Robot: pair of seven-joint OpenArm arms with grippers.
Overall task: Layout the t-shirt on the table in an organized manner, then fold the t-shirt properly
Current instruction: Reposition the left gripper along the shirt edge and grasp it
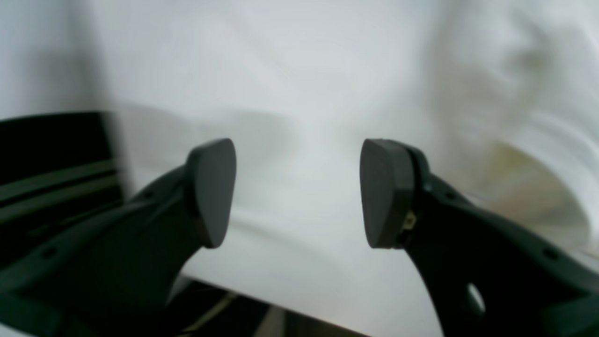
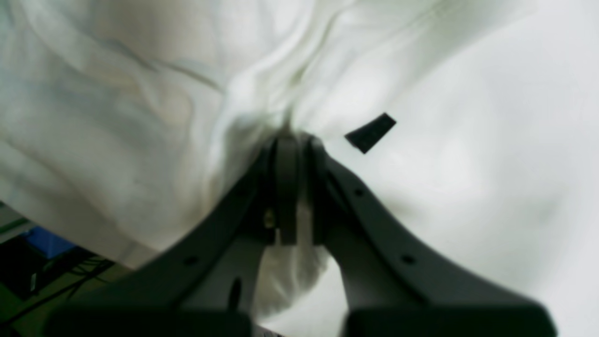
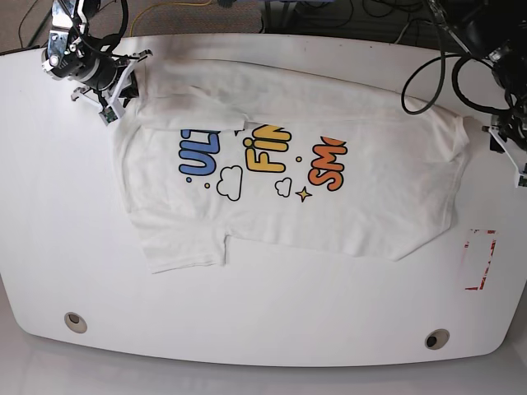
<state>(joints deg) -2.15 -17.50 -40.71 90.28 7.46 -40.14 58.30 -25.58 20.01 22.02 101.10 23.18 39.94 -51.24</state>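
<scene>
White t-shirt [image 3: 329, 210], one, on one table [image 3: 263, 329], two grommets [image 3: 75, 321]

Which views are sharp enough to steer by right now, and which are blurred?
Base view: sharp, evenly lit, t-shirt print readable on the table. Left wrist view: open left gripper fairly crisp, fabric behind smeared. Right wrist view: soft throughout, right gripper shut on bunched cloth, folds hazy.

**Clutter round the table**

Blk cable loop [image 3: 403, 95] hangs from the left arm over the table's far right corner. Yellow cable [image 3: 173, 6] and a tangle of blk cables [image 3: 362, 12] sit on the floor beyond the table's far edge. Rt wrist view: small blk wedge-shaped piece [image 2: 370, 133] on the tabletop, what it is can't tell; blue item [image 2: 44, 241], blurred, below the table edge w/ dark cords [image 2: 70, 276] beside it.
</scene>
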